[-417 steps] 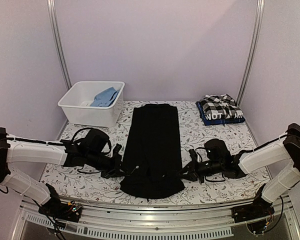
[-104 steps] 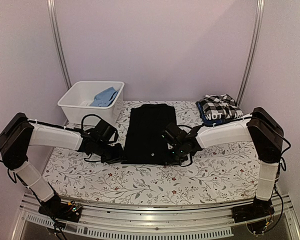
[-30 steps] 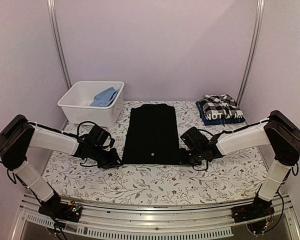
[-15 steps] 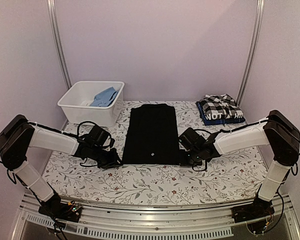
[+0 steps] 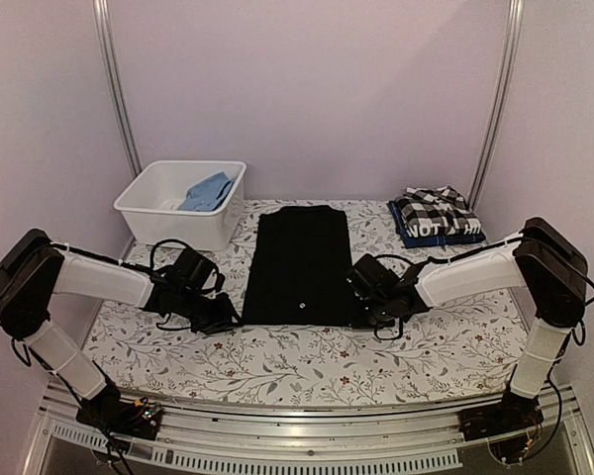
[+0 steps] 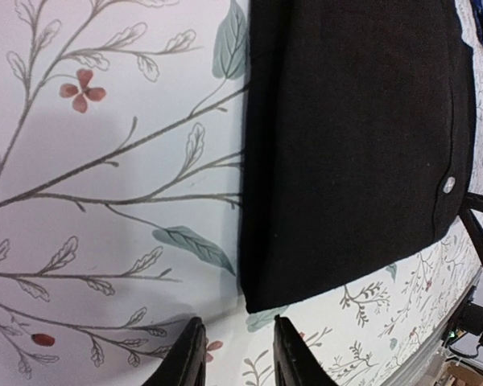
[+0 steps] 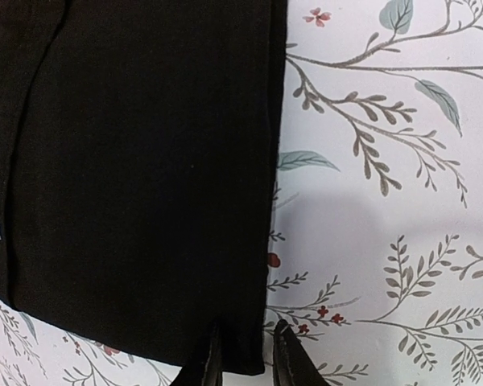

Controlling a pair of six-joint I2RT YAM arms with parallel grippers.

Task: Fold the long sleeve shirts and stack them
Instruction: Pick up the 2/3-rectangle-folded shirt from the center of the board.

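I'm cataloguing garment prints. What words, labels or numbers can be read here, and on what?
"NOT": white lettering on the dark shirt under the checked shirt, back right.
Letters after it, starting with something like "H": too blurred to read.
On the black shirt and white bin: no text visible.

Twin arms
White shells are covering left arm (image 5: 101, 280) and right arm (image 5: 467, 276); black cables are looping off wrists; left gripper (image 6: 237, 328), right gripper (image 7: 248, 331) are showing black.
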